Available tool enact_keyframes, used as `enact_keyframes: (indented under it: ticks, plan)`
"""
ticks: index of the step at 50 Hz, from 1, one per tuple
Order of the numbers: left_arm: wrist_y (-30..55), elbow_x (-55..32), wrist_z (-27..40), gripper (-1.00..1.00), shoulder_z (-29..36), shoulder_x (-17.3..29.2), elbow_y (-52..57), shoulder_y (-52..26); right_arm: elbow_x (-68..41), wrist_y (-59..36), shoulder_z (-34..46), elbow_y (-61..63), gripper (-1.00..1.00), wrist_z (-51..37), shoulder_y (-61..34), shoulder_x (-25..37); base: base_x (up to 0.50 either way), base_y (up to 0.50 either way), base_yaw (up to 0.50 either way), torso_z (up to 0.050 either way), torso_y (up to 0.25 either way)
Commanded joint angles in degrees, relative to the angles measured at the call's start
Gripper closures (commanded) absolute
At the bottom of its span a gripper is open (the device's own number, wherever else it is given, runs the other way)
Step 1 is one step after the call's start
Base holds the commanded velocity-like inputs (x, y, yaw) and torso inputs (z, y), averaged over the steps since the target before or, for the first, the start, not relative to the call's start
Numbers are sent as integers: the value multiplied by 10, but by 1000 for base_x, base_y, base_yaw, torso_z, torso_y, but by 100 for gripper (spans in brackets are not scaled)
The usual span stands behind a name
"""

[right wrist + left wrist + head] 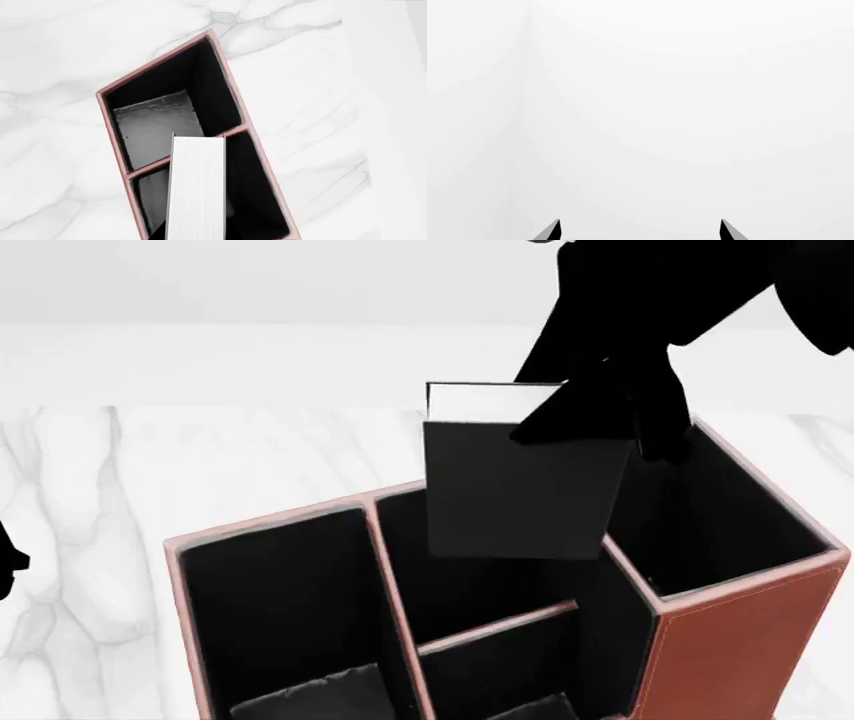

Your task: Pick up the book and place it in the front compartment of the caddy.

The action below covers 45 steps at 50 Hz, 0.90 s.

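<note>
My right gripper (594,425) is shut on the upper right corner of the black book (521,490) and holds it upright, white page edge on top, above the reddish-brown caddy (727,640). The book's lower edge hangs over the far short cell, the back compartment (454,590), beside the taller end section (707,510). A thin crosswise divider (494,625) splits the two short cells. In the right wrist view the book's white pages (197,185) reach a divider (237,132) between black cells. My left gripper (640,227) is open and empty, facing blank white.
The caddy's long cell (280,610) lies to the left of the short cells. The caddy stands on a white marble tabletop (134,470), which also shows round it in the right wrist view (320,125). A plain white wall rises behind.
</note>
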State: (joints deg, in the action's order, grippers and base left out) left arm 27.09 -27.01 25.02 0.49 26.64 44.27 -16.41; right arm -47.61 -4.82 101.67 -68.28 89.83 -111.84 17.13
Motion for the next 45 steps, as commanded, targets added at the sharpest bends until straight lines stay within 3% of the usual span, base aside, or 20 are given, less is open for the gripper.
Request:
enact_keyframes:
  ticks: [1,15,45]
  plan:
    - [0,-1,1,-100,0,2,0,0,-330,134,336,-53,100,2,-38,-34,0,0,0,0,0]
    - [5,-4,5,-100,1,6,3,-5,-418,159,423,-45,100,2,-39,-35,0,0,0,0,1]
    - [0,-4,8,-100,5,8,0,-5,-424,135,388,50,100,2,-53,-24,0,0,0,0,1]
